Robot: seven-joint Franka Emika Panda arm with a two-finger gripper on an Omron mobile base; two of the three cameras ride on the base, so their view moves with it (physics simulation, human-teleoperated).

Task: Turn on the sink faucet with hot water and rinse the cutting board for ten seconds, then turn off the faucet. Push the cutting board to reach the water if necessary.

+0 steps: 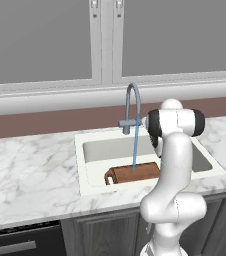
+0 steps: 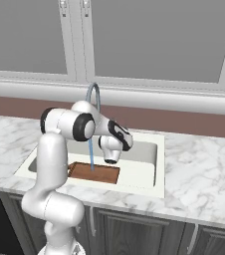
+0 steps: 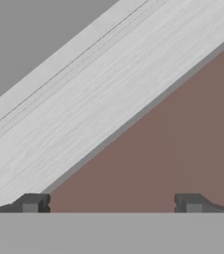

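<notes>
In the left base view, the sink faucet (image 1: 132, 102) stands at the back rim of the sink (image 1: 85, 172), its gooseneck arching toward the basin and its short lever at 9 o'clock from the stem. The water (image 1: 134, 150) falls as a thin pale-blue line straight from the spout onto the cutting board (image 1: 135, 173), which lies flat on the basin floor against the front wall, handle loop at its 9 o'clock end. The arm's white body hides the board's right end.

In the right base view, the same stream (image 2: 91, 153) lands on the board (image 2: 97, 173) near its middle (slightly toward the left end). The arm's wrist hangs over the basin at about 3 o'clock from the stream, close beside it but apart from it. The marble counter (image 2: 199, 174) surrounds the sink.

In the hand view, the gripper (image 3: 112, 202) faces the reddish-brown backsplash (image 3: 173, 149) and the pale window sill (image 3: 99, 99) that crosses diagonally. Its two dark fingertips (image 3: 30, 203) stand wide apart, with nothing between them.
</notes>
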